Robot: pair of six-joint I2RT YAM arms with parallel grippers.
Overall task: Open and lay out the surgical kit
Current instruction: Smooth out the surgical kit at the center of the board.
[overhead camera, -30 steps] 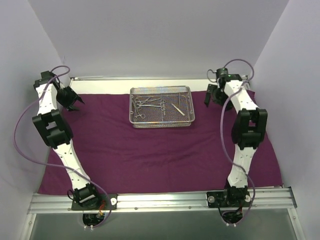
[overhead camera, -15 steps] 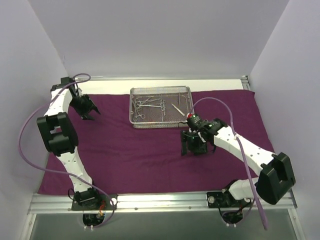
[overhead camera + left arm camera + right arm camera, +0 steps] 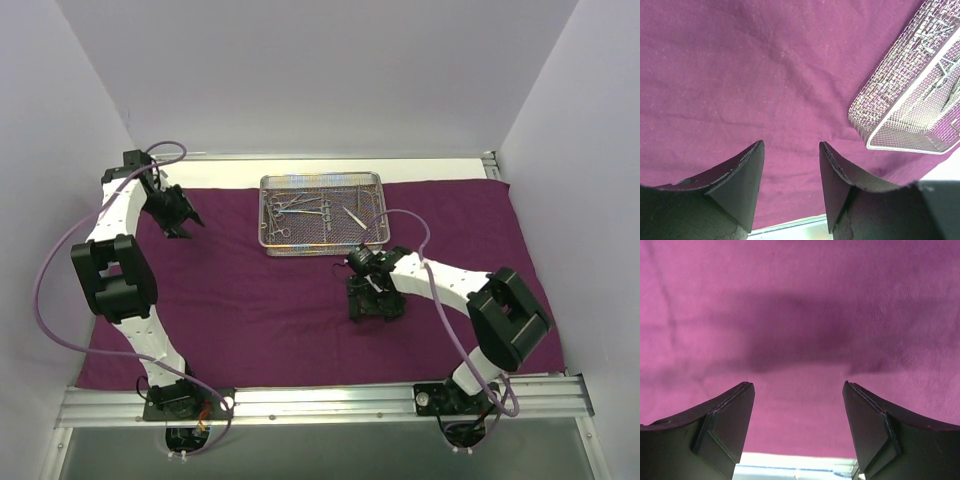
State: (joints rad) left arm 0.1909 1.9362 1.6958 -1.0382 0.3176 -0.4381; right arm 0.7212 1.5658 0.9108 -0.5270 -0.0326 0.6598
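Observation:
The dark purple cloth wrap lies spread flat over the table. On its far middle stands the silver wire-mesh tray, holding scissor-handled forceps and tweezers. My left gripper hovers over the cloth's far left, left of the tray, open and empty. In the left wrist view my left gripper points at bare cloth, with the tray at the upper right. My right gripper hangs low over the cloth just in front of the tray. In the right wrist view my right gripper is open over bare cloth.
White walls close in the left, right and back sides. A metal rail carrying both arm bases runs along the near edge. A strip of white table shows behind the cloth. The right arm's elbow juts over the cloth's right part.
My right arm swung from the far right corner down to the middle of the cloth in front of the tray. My left gripper shifted a little to the right.

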